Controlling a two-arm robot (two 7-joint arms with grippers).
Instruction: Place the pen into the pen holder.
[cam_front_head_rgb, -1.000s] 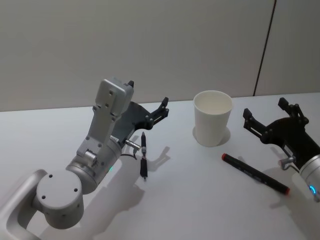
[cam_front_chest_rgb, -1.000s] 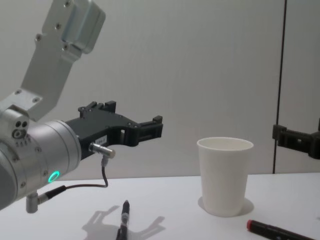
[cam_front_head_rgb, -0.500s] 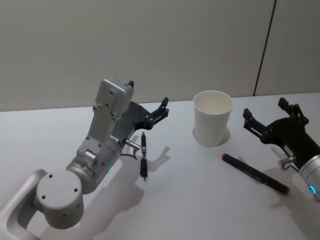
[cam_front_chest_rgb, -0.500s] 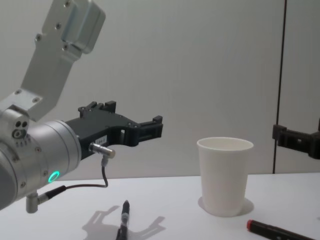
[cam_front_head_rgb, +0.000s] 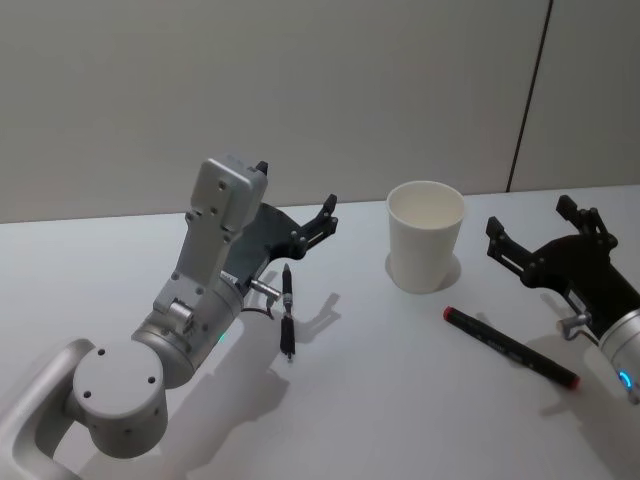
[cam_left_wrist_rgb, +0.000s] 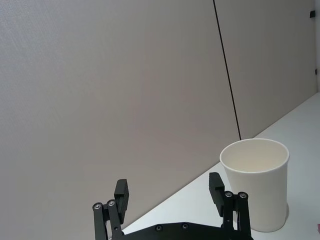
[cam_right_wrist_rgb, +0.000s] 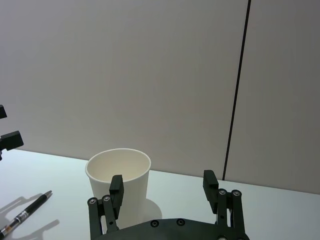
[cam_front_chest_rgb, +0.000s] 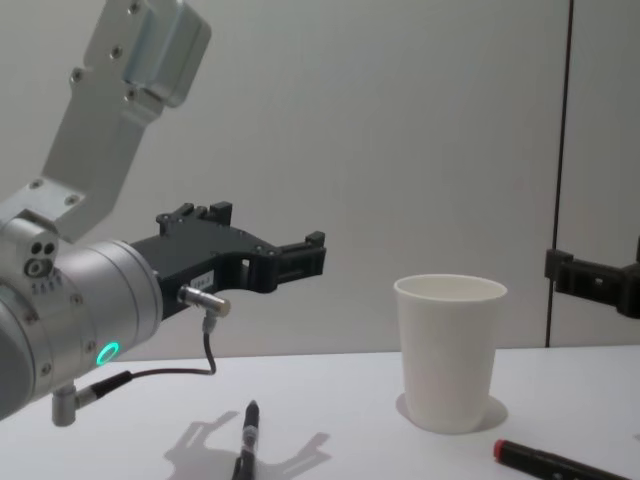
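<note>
So basically nothing is done yet here. The pen holder (cam_front_head_rgb: 425, 237) stands upright toward the back of the desk (cam_front_head_rgb: 400, 410), and from what I can see down into it, it's empty. There are actually two candidates lying flat on the desk: a slim black pen (cam_front_head_rgb: 288, 312) on the left side, and a fatter red-capped marker (cam_front_head_rgb: 510, 347) on the right, nearer the robot than the cup. Can't tell which one is meant, tbh.

Left gripper (cam_front_head_rgb: 296, 188) has its fingers (cam_left_wrist_rgb: 121, 189) spread wide with nothing between them. It hangs in the air, and the chest view makes it pretty clear: the fingers are up high and aimed forward, while the black pen (cam_front_chest_rgb: 247, 435) lies down on the desk below them, not touching. So no grasp at all.

Right gripper (cam_front_head_rgb: 531, 218) is the same deal: fingers (cam_right_wrist_rgb: 209, 179) apart, empty, raised over the right side of the desk and aimed toward the cup (cam_right_wrist_rgb: 119, 180). The marker lies near it but lower and closer to the robot, not between the fingers.

My read is the whole job is left: get down to a pen, close on it, lift it, carry it over the rim and drop it in.
</note>
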